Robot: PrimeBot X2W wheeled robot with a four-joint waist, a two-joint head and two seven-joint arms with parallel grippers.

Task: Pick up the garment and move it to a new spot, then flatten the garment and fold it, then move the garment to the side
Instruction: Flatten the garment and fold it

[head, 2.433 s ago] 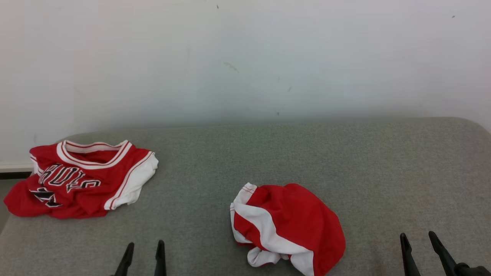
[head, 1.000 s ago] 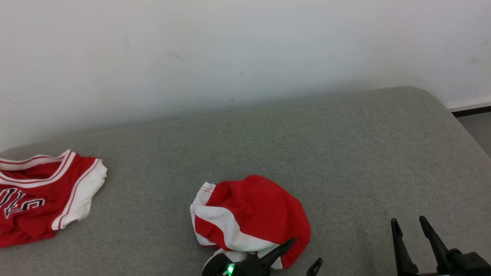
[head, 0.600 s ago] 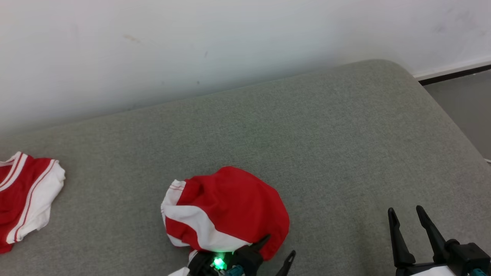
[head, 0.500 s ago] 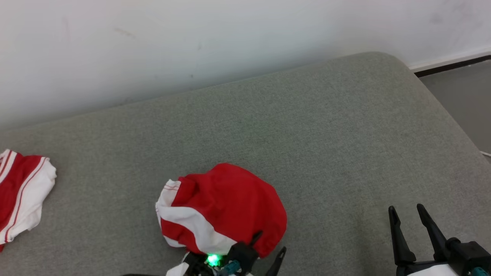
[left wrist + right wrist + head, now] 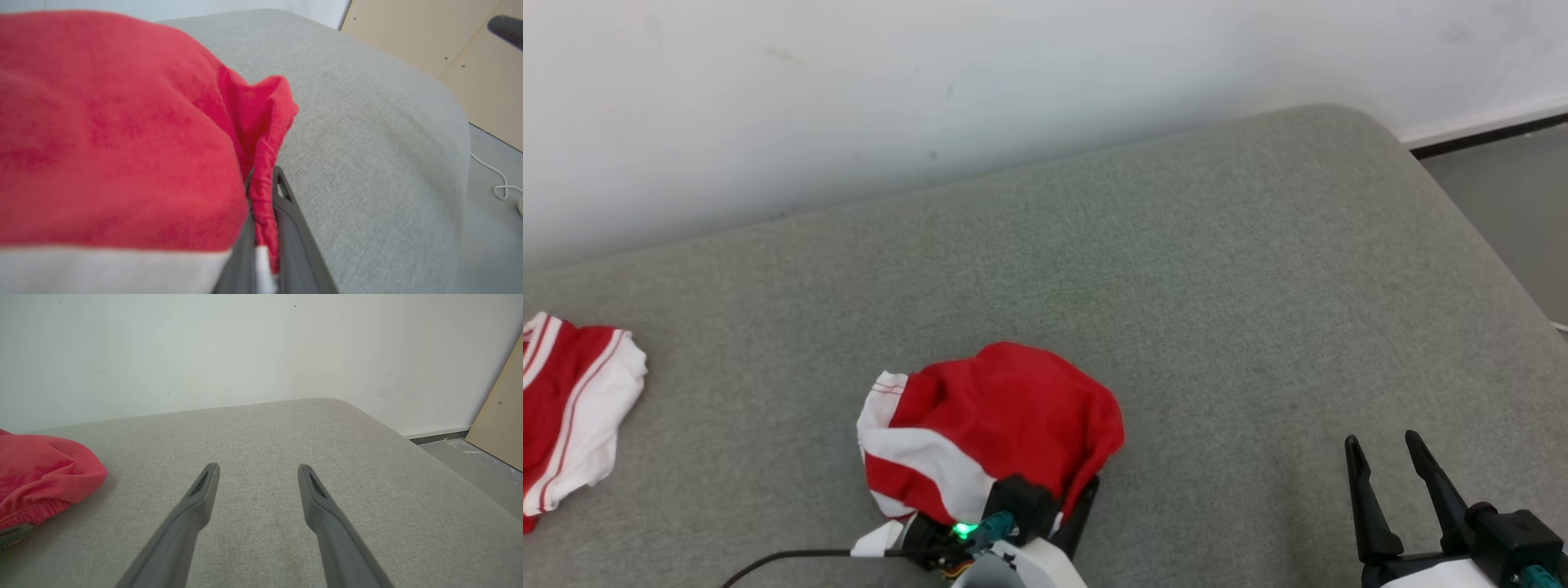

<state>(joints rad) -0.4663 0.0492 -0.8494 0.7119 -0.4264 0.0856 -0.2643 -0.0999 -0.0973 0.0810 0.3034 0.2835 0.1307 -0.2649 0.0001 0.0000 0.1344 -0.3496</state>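
way off to the left of the left pincer (image 5: 263,179) there's a red jersey (image 5: 568,416) with white trim, lying on the grey couch (image 5: 1217,269), well apart from everything else. the garment (image 5: 996,408), red with a white band, sits bunched in a heap right at that pincer, mostly to its left and ahead of it. the left pincer is squeezed narrow on a fold of red cloth at the heap's right edge, and in the wrist view the fabric is pinched between the two fingers and gathered into a ridge. a black cable (image 5: 784,558) trails off leftward from the wrist. grey cushion runs between the two pincers. the right pincer (image 5: 1382,441) is spread wide with nothing in it, fingers pointing toward the white wall (image 5: 931,82), garment well off to its left. further right of it the couch rounds off, then grey floor (image 5: 1503,188) and a tan board (image 5: 498,416) by the wall
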